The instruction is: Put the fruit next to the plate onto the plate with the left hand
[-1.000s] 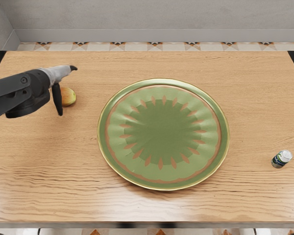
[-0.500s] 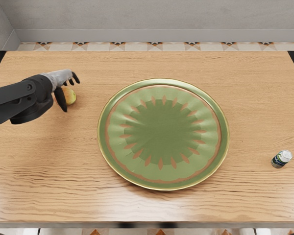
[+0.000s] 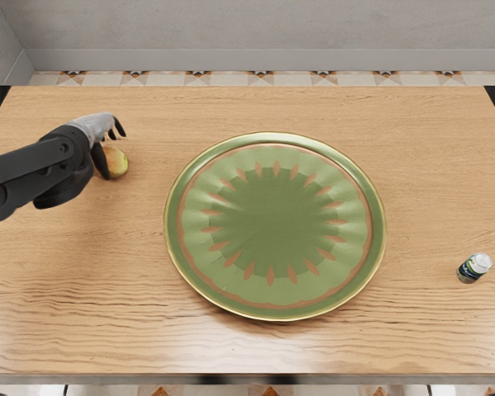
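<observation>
Left hand (image 3: 104, 142) is right at the fruit (image 3: 117, 162), fingers (image 3: 118, 129) apart and arched over it, thumb just beside it, nothing clamped yet. The fruit sits on the counter (image 3: 82, 272), left of the plate (image 3: 170, 239) and clear of its rim. The danger, I'd say: it's round, so a lopsided squeeze could squirt it out and send it rolling toward the counter's edge.

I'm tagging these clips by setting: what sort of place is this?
Probably a simulated dining or kitchen spot: a wooden table bearing a large green plate and a small fruit, with patterned floor tiles beyond its far edge, below a plain wall.
</observation>
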Tool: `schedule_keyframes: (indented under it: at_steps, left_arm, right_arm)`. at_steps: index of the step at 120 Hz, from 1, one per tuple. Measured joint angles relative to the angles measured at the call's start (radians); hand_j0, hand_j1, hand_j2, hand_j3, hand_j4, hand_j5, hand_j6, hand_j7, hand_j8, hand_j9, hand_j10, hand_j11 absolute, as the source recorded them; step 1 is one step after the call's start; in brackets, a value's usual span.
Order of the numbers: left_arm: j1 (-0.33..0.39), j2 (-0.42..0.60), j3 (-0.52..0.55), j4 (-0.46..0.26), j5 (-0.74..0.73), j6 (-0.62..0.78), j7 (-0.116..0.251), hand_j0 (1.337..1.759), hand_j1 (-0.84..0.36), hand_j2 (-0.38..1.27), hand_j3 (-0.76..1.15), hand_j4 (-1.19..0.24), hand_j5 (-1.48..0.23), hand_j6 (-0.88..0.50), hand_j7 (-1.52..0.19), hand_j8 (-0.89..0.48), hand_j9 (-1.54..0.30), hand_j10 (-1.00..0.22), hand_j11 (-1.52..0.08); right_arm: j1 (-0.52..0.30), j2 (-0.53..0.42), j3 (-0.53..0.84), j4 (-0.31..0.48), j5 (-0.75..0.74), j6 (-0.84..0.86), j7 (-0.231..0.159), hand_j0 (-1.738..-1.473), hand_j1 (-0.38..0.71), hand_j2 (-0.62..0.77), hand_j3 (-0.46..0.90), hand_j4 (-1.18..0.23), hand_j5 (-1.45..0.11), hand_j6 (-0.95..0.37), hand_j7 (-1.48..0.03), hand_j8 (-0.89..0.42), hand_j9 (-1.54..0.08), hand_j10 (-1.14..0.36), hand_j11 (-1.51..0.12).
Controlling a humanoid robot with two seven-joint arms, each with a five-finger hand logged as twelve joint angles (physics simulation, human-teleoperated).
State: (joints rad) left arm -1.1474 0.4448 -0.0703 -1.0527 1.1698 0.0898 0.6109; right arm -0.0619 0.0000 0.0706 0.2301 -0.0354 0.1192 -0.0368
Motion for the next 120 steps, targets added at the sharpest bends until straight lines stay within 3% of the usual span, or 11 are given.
schedule_keyframes:
  at_steps: [42, 60, 103, 120]
  left_arm:
    - [0.0, -0.018, 0.044, 0.014, 0.0, 0.002, 0.0, 1.658, -0.11, 0.08, 0.0, -0.39, -0.5, -0.39, -0.5, -0.39, -0.5, -0.39, -0.5]
    - [0.0, -0.02, 0.06, 0.014, 0.002, 0.003, 0.0, 1.658, -0.19, 0.1, 0.0, -0.46, -0.58, -0.43, -0.58, -0.43, -0.59, -0.46, -0.59]
    - [0.009, -0.031, 0.064, 0.015, 0.005, 0.007, 0.001, 1.65, -0.21, 0.1, 0.0, -0.57, -0.71, -0.36, -0.75, -0.34, -0.79, -0.59, -0.79]
    - [0.009, -0.031, 0.063, 0.015, -0.004, 0.005, 0.001, 1.649, -0.21, 0.22, 0.0, -0.6, -0.79, -0.39, -0.83, -0.34, -0.87, -0.64, -0.87]
  right_arm:
    - [0.0, 0.0, 0.0, 0.0, 0.0, 0.0, 0.0, -1.658, -0.33, 0.0, 0.0, -0.01, -0.02, -0.01, -0.02, -0.01, -0.02, -0.01, -0.02]
    - [0.0, 0.0, 0.0, 0.0, 0.0, 0.0, 0.0, -1.658, -0.33, 0.0, 0.0, -0.01, -0.02, -0.01, -0.02, -0.01, -0.02, -0.01, -0.02]
    - [0.0, 0.0, 0.0, 0.0, 0.0, 0.0, 0.0, -1.658, -0.33, 0.0, 0.0, -0.01, -0.02, -0.01, -0.02, -0.01, -0.02, -0.02, -0.02]
    - [0.0, 0.0, 0.0, 0.0, 0.0, 0.0, 0.0, -1.658, -0.33, 0.0, 0.0, -0.01, -0.02, -0.01, -0.02, -0.01, -0.02, -0.02, -0.02]
